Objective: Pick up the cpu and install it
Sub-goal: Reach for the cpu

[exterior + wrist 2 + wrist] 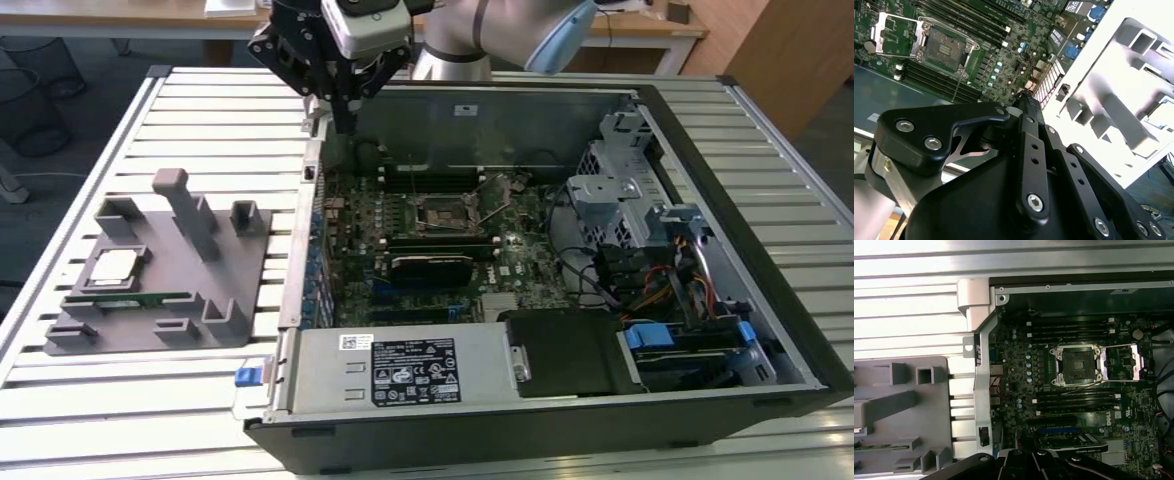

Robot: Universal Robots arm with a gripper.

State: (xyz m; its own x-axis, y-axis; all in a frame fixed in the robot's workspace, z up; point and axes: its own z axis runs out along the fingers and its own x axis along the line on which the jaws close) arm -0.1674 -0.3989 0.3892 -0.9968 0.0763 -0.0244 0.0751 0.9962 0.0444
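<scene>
Arm (pixel 514 35) angled down, end effector (pixel 344 128) vertical, fingers (pixel 1029 130) together, empty

Robotics lab or test workshop. A slatted aluminium desk (pixel 200 120) carries an opened computer case (pixel 534 420), its motherboard (pixel 360 260) bare, beside a grey moulded parts fixture (pixel 174 270). A robot arm (pixel 494 40) stands at the far edge. Behind are wooden office tables (pixel 134 15) and wire waste baskets (pixel 27 90) on a grey floor (pixel 20 240).
</scene>
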